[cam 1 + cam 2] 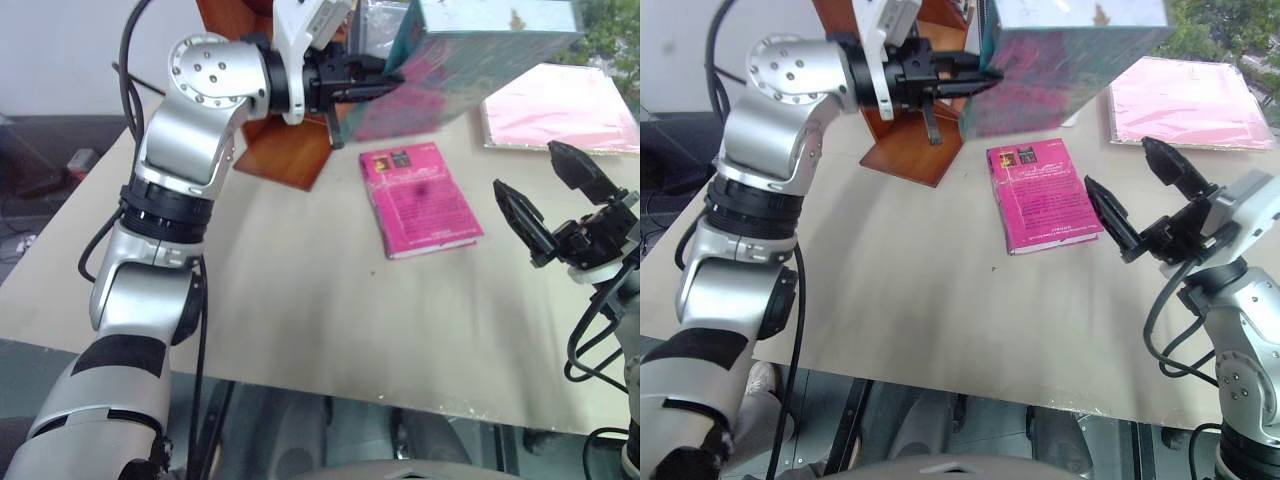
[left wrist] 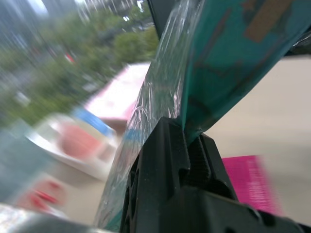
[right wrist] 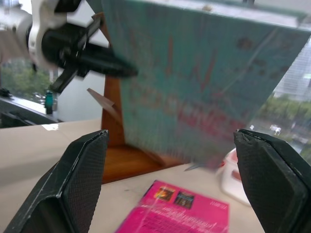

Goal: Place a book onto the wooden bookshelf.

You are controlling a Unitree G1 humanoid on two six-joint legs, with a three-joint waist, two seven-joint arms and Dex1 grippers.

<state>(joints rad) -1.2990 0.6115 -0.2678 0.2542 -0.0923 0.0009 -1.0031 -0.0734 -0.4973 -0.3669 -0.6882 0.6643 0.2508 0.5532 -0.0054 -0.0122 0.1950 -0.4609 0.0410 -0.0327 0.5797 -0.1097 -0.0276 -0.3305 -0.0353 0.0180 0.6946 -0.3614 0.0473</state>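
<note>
Teal book (image 1: 495,45) is clamped at its edge in my left gripper (image 1: 375,78), raised at twelve o'clock beside the wooden bookshelf (image 1: 290,150). My right gripper (image 1: 545,205) hangs spread, holding nothing, at three o'clock of the magenta book (image 1: 420,200). I judge I'm mid-carry; next I must swing the teal one between the boards.

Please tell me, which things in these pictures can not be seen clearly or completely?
- The wooden bookshelf: its upper boards are cut off by the head view's top edge and covered by the left gripper and the teal book.
- The teal book's top: cut off by the same edge.
- Magenta book: its cover text is too small to read.
- Left wrist view: the background is blurred.
- Right gripper: open, holding nothing.
</note>
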